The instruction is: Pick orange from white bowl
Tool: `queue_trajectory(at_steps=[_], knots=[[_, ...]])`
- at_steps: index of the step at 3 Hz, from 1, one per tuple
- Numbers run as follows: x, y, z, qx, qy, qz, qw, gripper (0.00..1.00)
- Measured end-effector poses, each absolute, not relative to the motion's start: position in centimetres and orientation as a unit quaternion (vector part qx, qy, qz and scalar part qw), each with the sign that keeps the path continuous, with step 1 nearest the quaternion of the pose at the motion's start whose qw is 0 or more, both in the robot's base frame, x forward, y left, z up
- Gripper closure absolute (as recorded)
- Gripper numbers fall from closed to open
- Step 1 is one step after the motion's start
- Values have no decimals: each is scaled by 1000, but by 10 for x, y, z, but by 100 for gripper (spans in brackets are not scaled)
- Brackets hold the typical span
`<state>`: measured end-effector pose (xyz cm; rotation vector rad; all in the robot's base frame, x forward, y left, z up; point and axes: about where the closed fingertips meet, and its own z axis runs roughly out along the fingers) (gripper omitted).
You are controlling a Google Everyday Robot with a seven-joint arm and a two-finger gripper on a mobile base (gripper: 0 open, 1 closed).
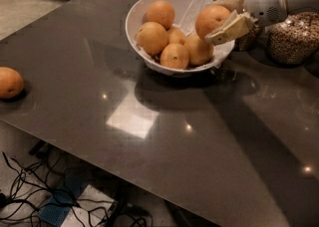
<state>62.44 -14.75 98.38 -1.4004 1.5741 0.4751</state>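
The white bowl point(149, 9) stands at the back middle of the dark table and holds several oranges. My gripper point(223, 18) reaches in from the upper right and is shut on one orange point(211, 20), holding it lifted above the bowl's right side. One cream finger point(230, 28) lies below the fruit and the other shows behind it. The other oranges, such as one at the bowl's front point(174, 56), stay inside the bowl.
A lone orange point(10, 82) lies at the table's left edge. Glass jars of grains point(291, 37) stand at the back right, just behind my arm. Cables point(30, 191) lie on the floor below the table's front edge.
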Motion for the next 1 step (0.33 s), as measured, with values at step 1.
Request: queue_trajectory(at_steps=[1], knots=[[624,-147,984,-572,643,194,471,100]])
